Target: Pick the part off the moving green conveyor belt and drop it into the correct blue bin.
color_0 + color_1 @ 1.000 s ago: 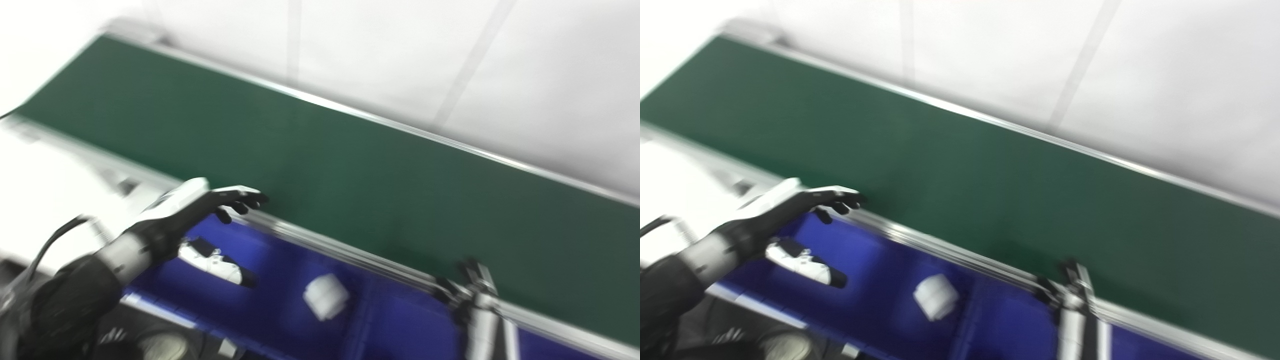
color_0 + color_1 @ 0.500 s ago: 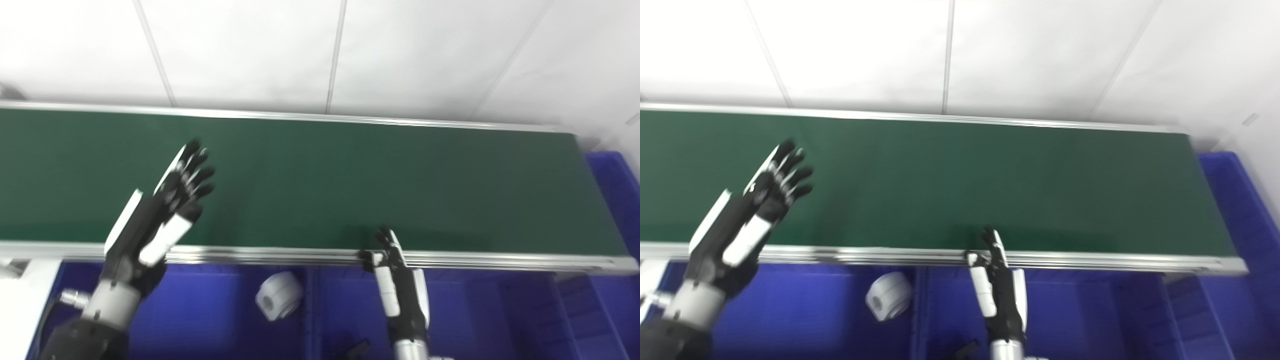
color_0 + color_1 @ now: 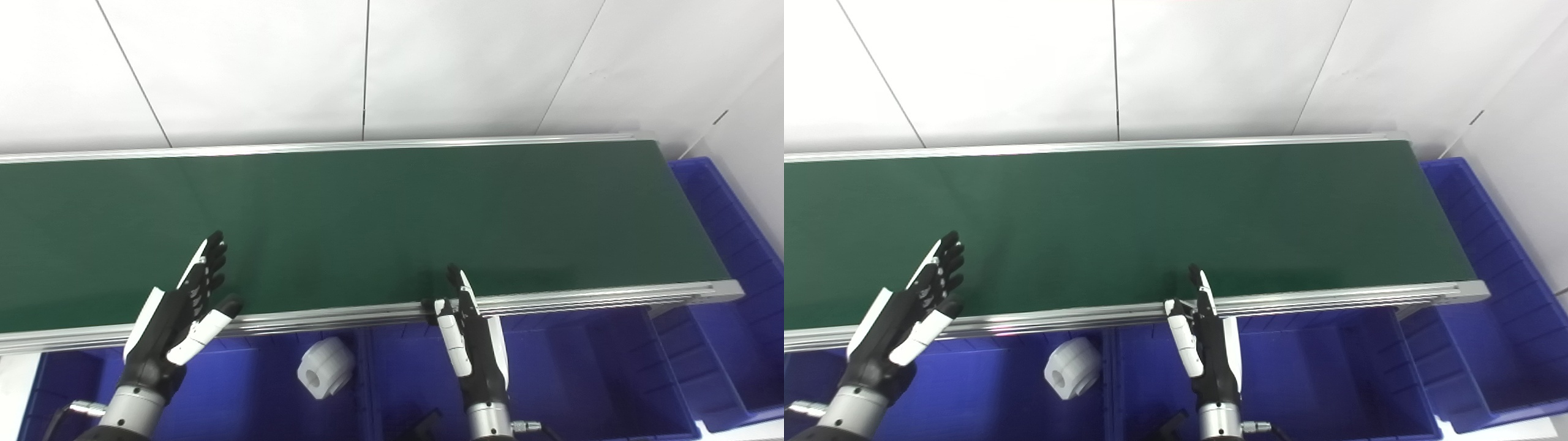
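Conveyor belt [image 3: 392, 220] runs bare from edge to edge of both views: no part rides on its green surface at this moment. The one loose part visible, a white cylindrical piece with a bore [image 3: 325, 375], lies on its side in the blue bin [image 3: 245, 392] just below the belt's near rail, close to the divider between the left and middle compartments. A small dark object [image 3: 429, 422] shows at the bottom edge of the neighbouring bin; too little is visible to name it.

Over the last second the whole picture has swung from a tilted, blurred view to a level one, so the head has turned to face the belt squarely; that is camera motion, not the belt moving. Within that, the left hand [image 3: 184, 312] has come away from the bin and now hovers over the belt's near rail, fingers spread and released, holding nothing. The right hand [image 3: 471, 331] stands edge-on at the rail, fingers straight and released, also empty, much as half a second ago.

My reading: one drop looks complete, and both hands are reset in a waiting pose beside the belt for the next part. The coming move depends on timing the reach to an arriving piece.
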### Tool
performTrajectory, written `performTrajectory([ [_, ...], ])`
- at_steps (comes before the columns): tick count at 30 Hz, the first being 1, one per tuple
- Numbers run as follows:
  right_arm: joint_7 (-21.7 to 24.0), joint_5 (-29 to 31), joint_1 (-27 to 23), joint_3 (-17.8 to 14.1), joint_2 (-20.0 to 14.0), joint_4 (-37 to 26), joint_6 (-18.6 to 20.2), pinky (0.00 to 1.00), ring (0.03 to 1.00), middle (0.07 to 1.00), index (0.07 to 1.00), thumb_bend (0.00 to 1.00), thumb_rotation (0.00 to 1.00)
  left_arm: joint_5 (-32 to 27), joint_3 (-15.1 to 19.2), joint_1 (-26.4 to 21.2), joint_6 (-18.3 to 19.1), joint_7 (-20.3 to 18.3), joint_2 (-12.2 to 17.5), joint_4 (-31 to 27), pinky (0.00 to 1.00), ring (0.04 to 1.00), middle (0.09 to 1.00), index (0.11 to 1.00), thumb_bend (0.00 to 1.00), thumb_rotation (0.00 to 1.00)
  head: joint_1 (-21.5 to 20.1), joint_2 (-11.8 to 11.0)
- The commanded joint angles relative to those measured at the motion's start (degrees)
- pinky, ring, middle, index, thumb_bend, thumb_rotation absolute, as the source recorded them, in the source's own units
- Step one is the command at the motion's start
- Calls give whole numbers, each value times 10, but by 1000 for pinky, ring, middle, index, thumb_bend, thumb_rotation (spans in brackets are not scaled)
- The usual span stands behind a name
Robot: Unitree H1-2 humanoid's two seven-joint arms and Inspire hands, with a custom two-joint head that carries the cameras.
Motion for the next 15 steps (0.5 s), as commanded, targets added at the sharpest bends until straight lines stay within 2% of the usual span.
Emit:
performTrajectory([
  [1, -3, 3, 3, 59, 84, -37, -22, 747, 783, 950, 957, 647, 1000, -5, -9, 4, -67, 35, -23, -14, 935, 981, 1000, 1000, 665, 732, 35, 9],
  [3, 7, 12, 8, 55, 72, -56, -17, 738, 783, 946, 962, 655, 1000, -4, -15, 17, -84, 56, -40, -20, 931, 976, 1000, 1000, 665, 732, 72, 14],
  [4, 10, 14, 10, 54, 68, -61, -15, 734, 782, 944, 964, 656, 1000, -5, -17, 22, -90, 63, -46, -22, 930, 975, 1000, 1000, 667, 729, 72, 14],
  [5, 13, 17, 13, 51, 61, -69, -13, 727, 779, 941, 964, 658, 1000, -10, -19, 31, -91, 71, -56, -30, 937, 978, 1000, 1000, 673, 723, 109, 17],
  [8, 27, 27, 25, 43, 43, -91, -8, 721, 771, 926, 954, 683, 1000, -17, -26, 66, -79, 96, -85, -80, 987, 997, 1000, 1000, 684, 703, 152, 17],
  [11, 40, 36, 34, 37, 30, -104, -7, 732, 774, 916, 950, 719, 1000, -16, -38, 100, -82, 111, -99, -122, 999, 1000, 1000, 1000, 637, 710, 172, 18],
  [15, 57, 51, 43, 25, 14, -124, 4, 742, 776, 919, 955, 720, 1000, -6, -51, 146, -115, 129, -101, -119, 1000, 1000, 1000, 1000, 612, 703, 199, 23],
])
